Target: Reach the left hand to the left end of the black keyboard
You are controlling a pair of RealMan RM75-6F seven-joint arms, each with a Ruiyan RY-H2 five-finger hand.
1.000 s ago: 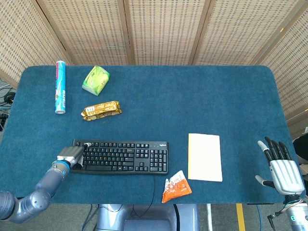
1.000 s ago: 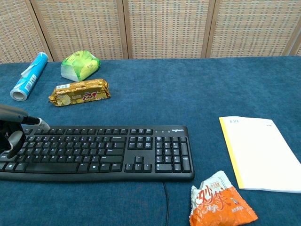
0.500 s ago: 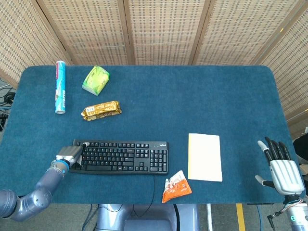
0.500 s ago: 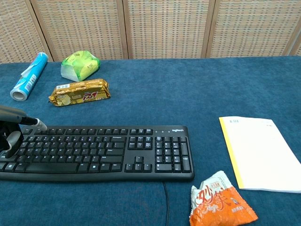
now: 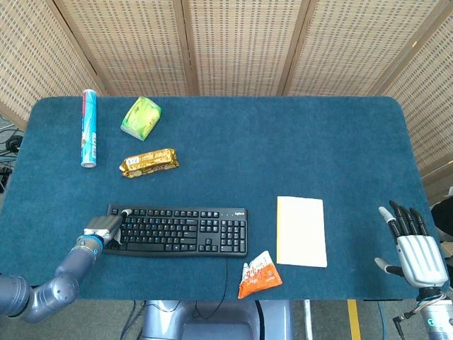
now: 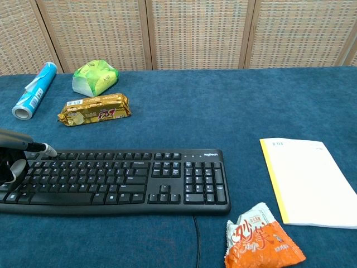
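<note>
Most of the reach looked done. On the blue table (image 5: 233,142) the black keyboard (image 5: 177,230) lay near the front edge, left of centre, and the left hand (image 5: 105,230) sat at its left end, a fingertip (image 6: 50,149) over the top-left keys. Whether its fingers were spread or curled I could not tell. The right hand (image 5: 417,251) hovered far right, fingers spread, holding nothing.

**Open cloth beyond the keyboard's left end**

I see bare tabletop (image 5: 64,205) left of the keyboard (image 5: 177,230). The gold snack pack (image 5: 148,162) and blue roll (image 5: 88,127) lie well behind; just right of the keyboard, notepad (image 5: 301,231) and orange packet (image 5: 259,274).
</note>
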